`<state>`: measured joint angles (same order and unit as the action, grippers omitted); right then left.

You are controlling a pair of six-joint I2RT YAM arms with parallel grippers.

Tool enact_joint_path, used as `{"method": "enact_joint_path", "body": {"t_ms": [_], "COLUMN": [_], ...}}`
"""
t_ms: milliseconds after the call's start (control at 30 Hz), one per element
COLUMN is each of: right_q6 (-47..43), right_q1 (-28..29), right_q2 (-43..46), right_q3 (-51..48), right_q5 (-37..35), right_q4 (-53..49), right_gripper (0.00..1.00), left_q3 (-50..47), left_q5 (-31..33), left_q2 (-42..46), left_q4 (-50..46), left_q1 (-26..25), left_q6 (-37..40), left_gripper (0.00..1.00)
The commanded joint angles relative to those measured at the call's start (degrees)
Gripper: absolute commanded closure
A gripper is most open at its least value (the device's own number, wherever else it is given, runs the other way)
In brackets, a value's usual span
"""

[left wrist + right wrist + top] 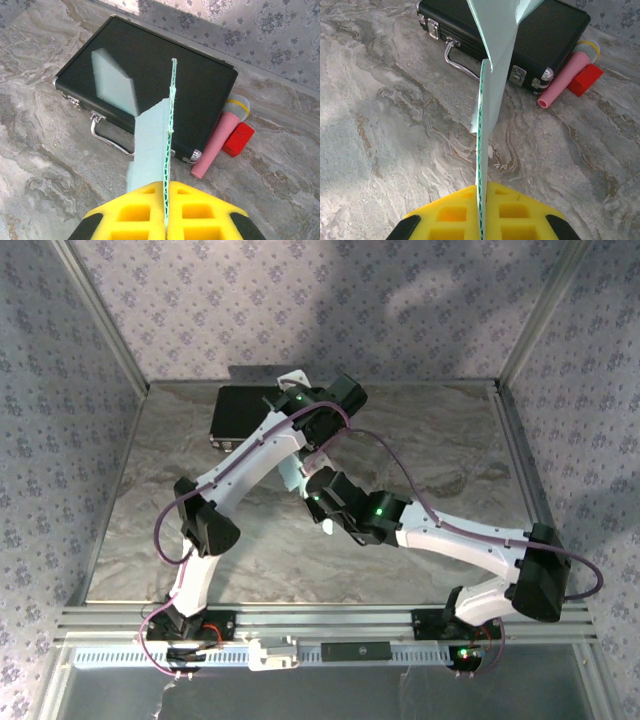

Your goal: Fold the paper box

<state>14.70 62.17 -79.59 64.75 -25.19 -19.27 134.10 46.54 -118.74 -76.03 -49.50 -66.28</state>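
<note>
The paper box (150, 145) is a pale blue card with bent flaps, held up in the air over the table (40, 150), near the black case (200, 95). The left gripper (167, 202) and the right gripper (481, 202) each pinch its edge tight between yellow pads. Bare table lies around it, and from above the arms hide most of the card.

no readable text, labels or signs
</note>
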Motion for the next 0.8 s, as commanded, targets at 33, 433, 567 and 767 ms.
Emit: {"method": "enact_joint_path", "body": {"t_ms": [33, 433, 567, 767], "right_q6": [-2.6, -13.7, -15.3, -15.2], "right_q1": [-2.8, -15.8, -19.4, -23.1], "right_q2": [6.0, 18.0, 20.8, 22.3], "right_q3": [-3.4, -7.6, -6.5, -3.6], "right_q5": [3.7, 27.0, 33.7, 42.8], "right_q4": [0.9, -4.9, -8.2, -13.3], "right_gripper": [1.00, 1.00, 1.00, 1.00], "left_q3": [-0.2, -59.8, -68.0, -79.8], "left_q5": [-6.0, -54.3, -64.5, -72.3], "left_q2": [8.3, 47.2, 48.2, 51.7], "left_q4": [5.3, 51.1, 55.9, 71.1], "left_q1": [0.9, 30.7, 34.9, 37.5], "left_q6": [13.0, 35.3, 46.2, 57.6], "left_gripper": [0.94, 0.13, 0.24, 0.34]}}
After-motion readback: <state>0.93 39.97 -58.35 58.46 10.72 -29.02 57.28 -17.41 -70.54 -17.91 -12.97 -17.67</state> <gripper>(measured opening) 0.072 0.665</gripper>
